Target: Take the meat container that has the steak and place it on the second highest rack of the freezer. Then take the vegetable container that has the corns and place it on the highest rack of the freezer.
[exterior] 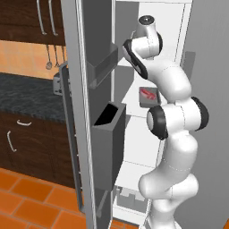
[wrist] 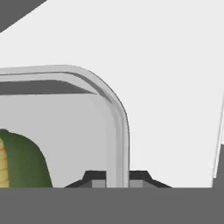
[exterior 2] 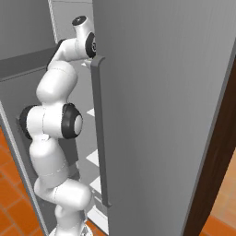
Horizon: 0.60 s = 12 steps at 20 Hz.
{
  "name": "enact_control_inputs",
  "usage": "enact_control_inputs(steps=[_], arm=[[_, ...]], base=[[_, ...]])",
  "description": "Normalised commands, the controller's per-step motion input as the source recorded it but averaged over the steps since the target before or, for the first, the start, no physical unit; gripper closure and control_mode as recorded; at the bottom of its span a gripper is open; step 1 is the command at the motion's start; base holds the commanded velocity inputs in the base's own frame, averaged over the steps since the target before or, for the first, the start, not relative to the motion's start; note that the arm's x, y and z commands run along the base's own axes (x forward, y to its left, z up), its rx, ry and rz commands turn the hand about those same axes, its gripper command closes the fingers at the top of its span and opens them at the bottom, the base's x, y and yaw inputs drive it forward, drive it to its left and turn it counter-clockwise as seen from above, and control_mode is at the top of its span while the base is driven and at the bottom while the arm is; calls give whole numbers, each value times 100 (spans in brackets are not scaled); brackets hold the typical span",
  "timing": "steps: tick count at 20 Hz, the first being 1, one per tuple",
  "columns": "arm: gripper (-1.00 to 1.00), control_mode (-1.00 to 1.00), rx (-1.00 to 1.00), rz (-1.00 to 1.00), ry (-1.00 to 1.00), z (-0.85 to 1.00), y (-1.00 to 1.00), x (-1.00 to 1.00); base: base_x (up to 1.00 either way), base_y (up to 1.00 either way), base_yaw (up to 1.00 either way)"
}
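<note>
The freezer (exterior: 76,89) stands with its door swung wide, and the robot's white arm reaches up and deep into the white inside. On the inner side of the door hang grey door bins (exterior: 109,134), one above the other.

In the left base view the meat container (exterior: 149,97) sits flat on a white shelf inside the freezer, near the front edge of that shelf. The steak (exterior: 148,94) lies in it, red with a pale edge. The arm crosses just in front of the tray's right end. Which rack this is cannot be told, as the arm hides much of the inside.

In the hand view the gripper (wrist: 117,178) has its two dark tips pressed close, one on each side of the grey rim of the vegetable container (wrist: 114,109). It is clamped on the tray's wall, close to a rounded corner of the tray. The tray's floor is pale grey. One of the corns (wrist: 19,162), green with a strip of yellow, lies in the tray at the far left of that view, well apart from the tips. A white freezer surface (wrist: 175,87) spreads behind and beside the tray.

In the right base view the other freezer door (exterior 2: 156,115) is shut, with its long grey handle (exterior 2: 100,133) running down it, and the arm bends up beside it.
</note>
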Motion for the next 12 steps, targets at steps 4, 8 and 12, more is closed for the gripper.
enact_control_inputs(steps=[4, 8, 12], arm=[[100, -100, 0, -8, 0, -11, 0, 54], [100, -100, 0, -6, 0, -30, 0, 38], [100, -100, 0, -2, 0, -31, 0, 17]], base=[[0, 0, 0], [0, 0, 0], [0, 0, 0]])
